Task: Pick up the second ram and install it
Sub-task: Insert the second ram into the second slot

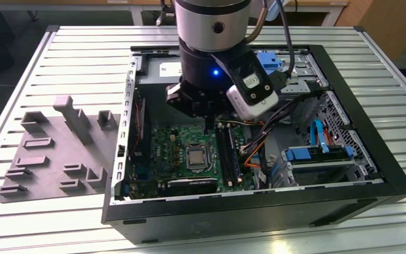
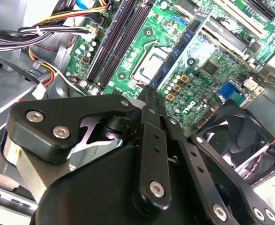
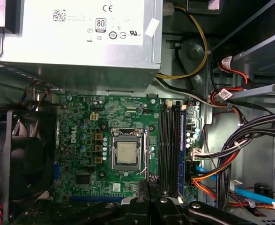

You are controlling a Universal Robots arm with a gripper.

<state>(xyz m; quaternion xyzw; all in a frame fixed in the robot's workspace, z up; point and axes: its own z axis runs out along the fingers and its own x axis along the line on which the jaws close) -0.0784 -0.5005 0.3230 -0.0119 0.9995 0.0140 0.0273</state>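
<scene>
Above the motherboard (image 3: 81, 122), clear of case walls (image 1: 365, 121), pincer (image 2: 150, 91) holds second ram (image 2: 182, 44).

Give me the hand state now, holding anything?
Hand: closed on the ram, held over the motherboard.

Both wrist views close over motherboard (image 3: 81, 154)

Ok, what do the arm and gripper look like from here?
Silver cylindrical arm ending in a black wrist block with a small blue light. A white camera with a black face sits on its side; black cables run to it. The gripper is black: flat linkage bars, silver screw heads.
</scene>
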